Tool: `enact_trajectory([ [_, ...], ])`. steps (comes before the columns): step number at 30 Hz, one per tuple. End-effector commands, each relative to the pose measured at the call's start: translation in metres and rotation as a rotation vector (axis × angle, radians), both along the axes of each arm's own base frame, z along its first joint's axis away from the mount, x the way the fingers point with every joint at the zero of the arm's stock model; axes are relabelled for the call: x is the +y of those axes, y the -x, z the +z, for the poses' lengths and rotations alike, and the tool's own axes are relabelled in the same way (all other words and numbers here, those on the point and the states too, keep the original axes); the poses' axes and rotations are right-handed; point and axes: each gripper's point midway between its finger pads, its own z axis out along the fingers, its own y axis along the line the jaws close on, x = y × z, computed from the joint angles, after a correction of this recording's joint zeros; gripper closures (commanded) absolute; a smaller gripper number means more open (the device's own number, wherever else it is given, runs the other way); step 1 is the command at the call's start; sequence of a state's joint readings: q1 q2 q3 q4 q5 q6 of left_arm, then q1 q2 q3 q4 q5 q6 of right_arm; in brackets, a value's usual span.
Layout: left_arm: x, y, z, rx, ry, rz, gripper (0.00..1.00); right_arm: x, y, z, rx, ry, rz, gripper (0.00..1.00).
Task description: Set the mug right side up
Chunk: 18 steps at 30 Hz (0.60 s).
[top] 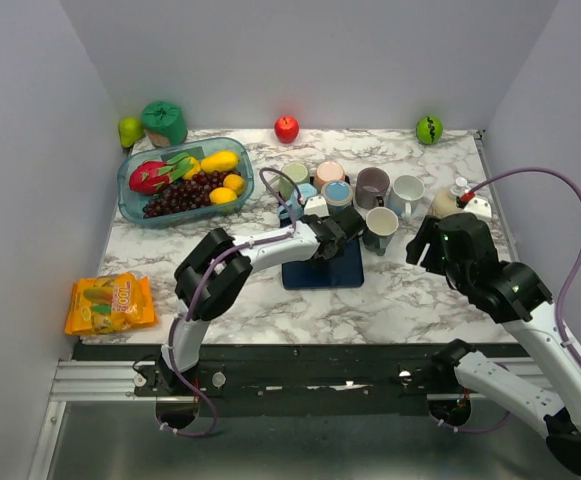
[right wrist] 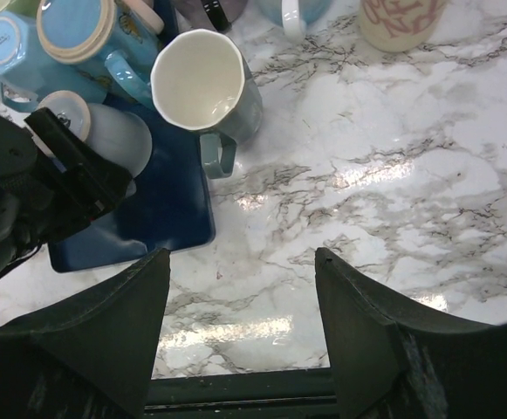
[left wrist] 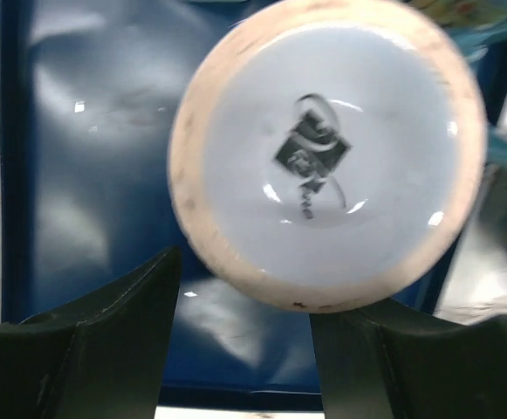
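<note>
The mug [left wrist: 323, 148] stands upside down on the blue mat [left wrist: 87, 131], its white base with a tan unglazed ring facing the left wrist camera. My left gripper [left wrist: 244, 279] is open, and the mat shows between its fingers. The mug's lower edge sits just above the fingertips and touches the right one. In the right wrist view the same pale mug [right wrist: 118, 140] stands upside down by the left gripper [right wrist: 70, 175]. From above, the left gripper [top: 348, 228] hides most of it. My right gripper [right wrist: 240, 262] hangs open over bare marble, at the right [top: 425, 245].
An upright grey-green mug [right wrist: 202, 83] stands at the mat's right edge, with light blue mugs [right wrist: 78, 35] and more mugs [top: 372, 185] packed behind. A fruit bowl [top: 180, 180] sits back left and a snack bag [top: 110, 303] front left. A red apple [top: 286, 128] rests by the back wall.
</note>
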State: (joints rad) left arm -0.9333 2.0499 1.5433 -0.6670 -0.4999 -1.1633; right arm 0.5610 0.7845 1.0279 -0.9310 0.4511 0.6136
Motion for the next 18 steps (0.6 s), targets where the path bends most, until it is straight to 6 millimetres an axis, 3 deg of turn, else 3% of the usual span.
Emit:
enact_trajectory([
  [1, 0.011, -0.004, 0.029, -0.085, 0.016, -0.026, 0.35, -0.006, 0.003, -0.007, 0.015, 0.005, -0.030, 0.25],
  [11, -0.002, -0.008, 0.046, -0.152, 0.000, -0.226, 0.34, -0.003, 0.002, -0.012, 0.025, -0.001, -0.027, 0.26],
  [18, -0.003, -0.004, 0.032, -0.117, -0.006, -0.245, 0.49, -0.003, 0.001, -0.013, 0.025, -0.001, -0.029, 0.26],
])
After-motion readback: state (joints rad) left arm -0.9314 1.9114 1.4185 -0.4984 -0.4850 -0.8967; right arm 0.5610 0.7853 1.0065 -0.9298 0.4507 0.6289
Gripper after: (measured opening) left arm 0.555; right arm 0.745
